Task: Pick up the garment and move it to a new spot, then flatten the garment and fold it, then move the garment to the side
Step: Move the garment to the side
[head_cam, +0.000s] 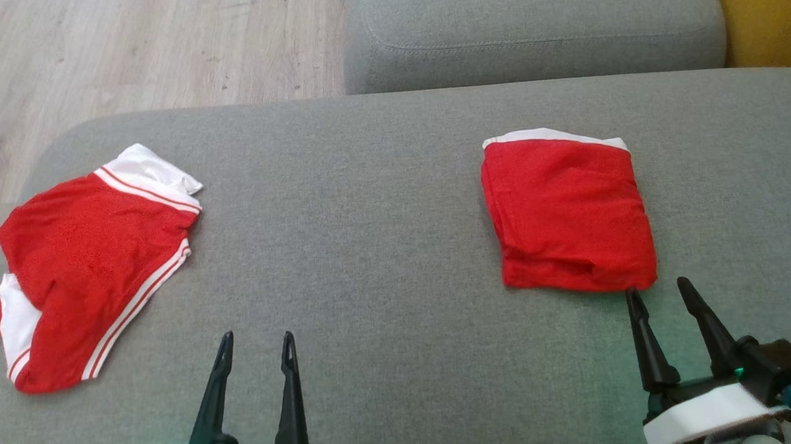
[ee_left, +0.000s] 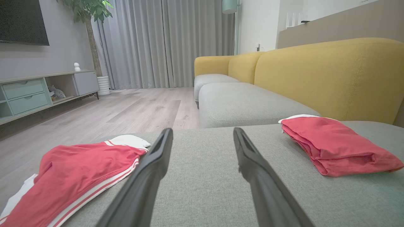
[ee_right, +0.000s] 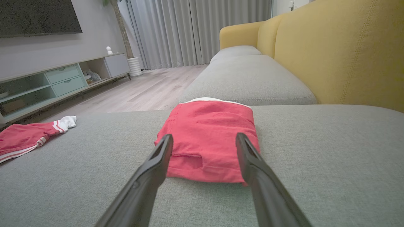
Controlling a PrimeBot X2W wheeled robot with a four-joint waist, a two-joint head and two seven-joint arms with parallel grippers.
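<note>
A broad grey sofa cushion (head_cam: 383, 250) carries two red pieces of clothing, well apart. In the head view the red shorts (head_cam: 89, 268) lie at 9 o'clock, close to the cushion's left edge. They are spread loosely and unfolded, with white stripes along the hems and a white waistband turned up at their far end. The folded red garment (head_cam: 567, 215) lies at 2 o'clock as a neat rectangular packet, with a strip of white showing along its far edge.

The left tool (head_cam: 257, 335) sits at 7 o'clock, its two dark fingers apart and holding nothing, over bare cushion between the two pieces. In the left wrist view the left tool (ee_left: 202, 130) points down the cushion, with the shorts (ee_left: 79, 176) at 8 o'clock and the folded garment (ee_left: 334, 145) at 3 o'clock.

The right tool (head_cam: 658, 287) sits at 5 o'clock, its fingers likewise spread and holding nothing. Its tips are just beside the near right corner of the folded garment. The right wrist view looks along the right tool (ee_right: 204, 135) at the packet's near edge (ee_right: 208, 142), which lies across the gap between the fingers. Whether the tips touch the cloth I cannot tell.

Beyond the cushion, at 12 o'clock, are a second grey seat cushion (head_cam: 535, 28), a yellow backrest (ee_left: 331, 78) and a pale wooden floor (head_cam: 117, 53).
</note>
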